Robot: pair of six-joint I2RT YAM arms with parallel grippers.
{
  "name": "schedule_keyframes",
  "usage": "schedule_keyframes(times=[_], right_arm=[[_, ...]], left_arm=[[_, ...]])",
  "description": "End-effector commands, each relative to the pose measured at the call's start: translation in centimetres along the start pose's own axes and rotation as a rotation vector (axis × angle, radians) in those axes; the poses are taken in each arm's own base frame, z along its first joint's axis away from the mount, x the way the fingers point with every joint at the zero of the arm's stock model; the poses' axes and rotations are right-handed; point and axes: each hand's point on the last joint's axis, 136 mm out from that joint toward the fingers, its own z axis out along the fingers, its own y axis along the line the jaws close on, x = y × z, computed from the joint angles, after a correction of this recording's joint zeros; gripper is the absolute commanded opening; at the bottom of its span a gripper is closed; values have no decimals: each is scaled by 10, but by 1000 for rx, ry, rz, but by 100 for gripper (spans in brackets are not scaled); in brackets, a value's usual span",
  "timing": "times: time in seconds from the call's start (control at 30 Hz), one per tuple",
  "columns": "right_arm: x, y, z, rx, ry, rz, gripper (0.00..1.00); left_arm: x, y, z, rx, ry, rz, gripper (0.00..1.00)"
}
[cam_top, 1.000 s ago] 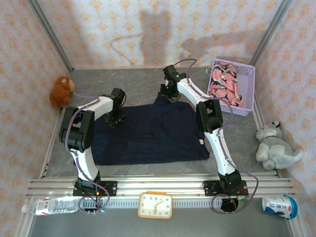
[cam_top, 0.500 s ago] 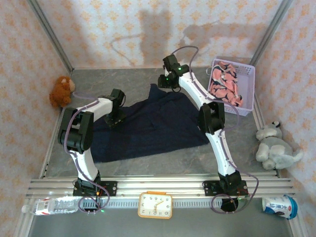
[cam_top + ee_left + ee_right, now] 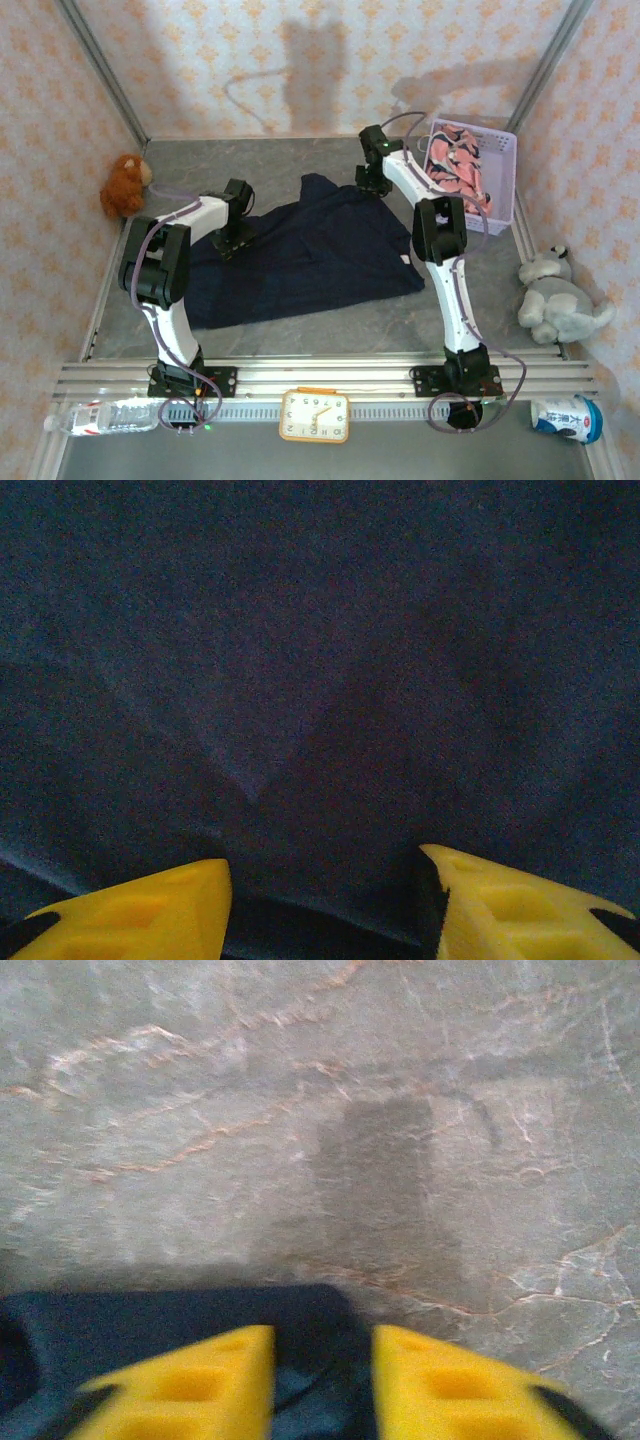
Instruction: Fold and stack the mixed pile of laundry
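Far corner of navy garment point(image 3: 300, 260) not yet pinched; pink garment point(image 3: 452, 170) sits in basket point(image 3: 492, 222).
Top: navy garment limp across the centre of the table point(image 3: 200, 165); perforated plastic basket at far right corner. Left wrist: left gripper point(image 3: 320, 865) half open over matte cloth, holding nothing. Right wrist: right gripper point(image 3: 322, 1345) part open, closing at navy hem. Soft, probably light; take your holds at corners.

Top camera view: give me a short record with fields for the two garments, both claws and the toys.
navy garment: spread on the table, far edge rumpled
pink garment: bunched in the lavender basket
left claw: open, low over the left part of the navy garment
right claw: part open, closing at the far right edge of the navy garment
plush toys: brown one at far left, grey one at right
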Motion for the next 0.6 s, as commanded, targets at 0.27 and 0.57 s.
schedule_keyframes(times=[0.27, 0.57], right_arm=[[128, -20, -24, -3, 165, 128, 0], [159, -7, -66, -72, 168, 77, 27]], left_arm=[[-8, 26, 17, -131, 39, 64, 52], [-28, 9, 9, -125, 37, 163, 52]])
